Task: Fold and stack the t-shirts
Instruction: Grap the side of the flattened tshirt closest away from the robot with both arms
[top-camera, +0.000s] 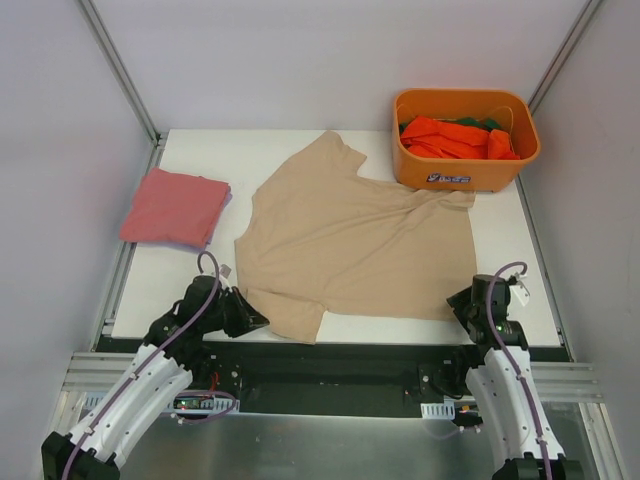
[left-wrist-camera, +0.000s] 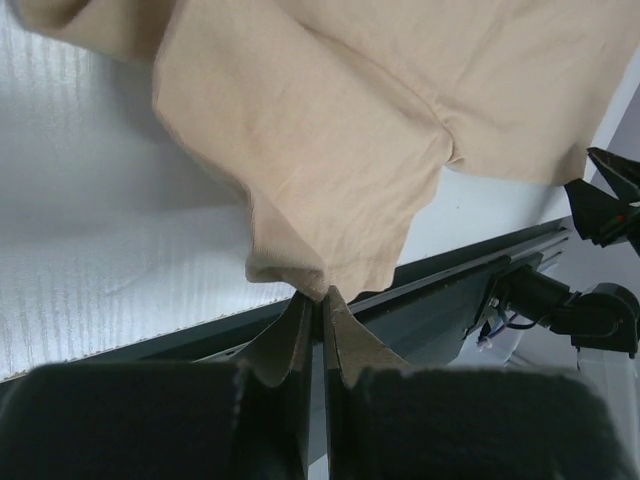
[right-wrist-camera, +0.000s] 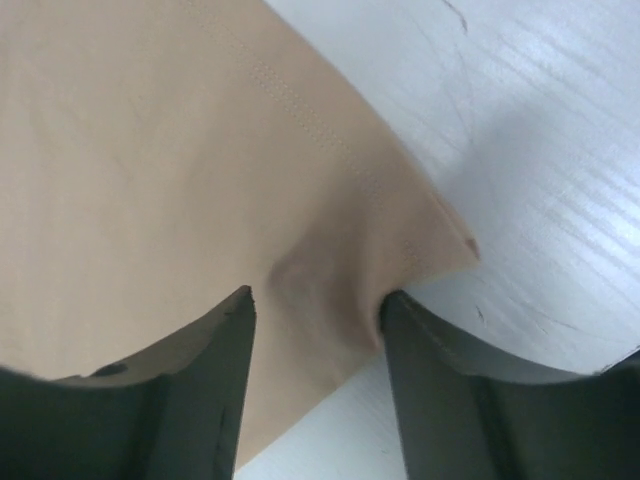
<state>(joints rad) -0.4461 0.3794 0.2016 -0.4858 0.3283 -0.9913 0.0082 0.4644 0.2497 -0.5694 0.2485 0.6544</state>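
A beige t-shirt (top-camera: 350, 240) lies spread over the middle of the white table (top-camera: 520, 262), crumpled near the bin. A pinkish-red t-shirt (top-camera: 175, 207) lies folded at the left. My left gripper (top-camera: 258, 320) is at the beige shirt's near left edge. In the left wrist view the left gripper (left-wrist-camera: 318, 296) is shut on a pinch of the beige fabric (left-wrist-camera: 330, 130). My right gripper (top-camera: 462, 305) is at the shirt's near right corner. In the right wrist view the right gripper (right-wrist-camera: 315, 300) is open, with that corner of the shirt (right-wrist-camera: 150, 180) lying between its jaws.
An orange plastic bin (top-camera: 465, 172) stands at the back right, holding orange shirts (top-camera: 455, 138) and a bit of green one (top-camera: 490, 123). The table's near edge and a dark metal rail (top-camera: 340, 360) run just on my side of both grippers. White walls enclose the sides.
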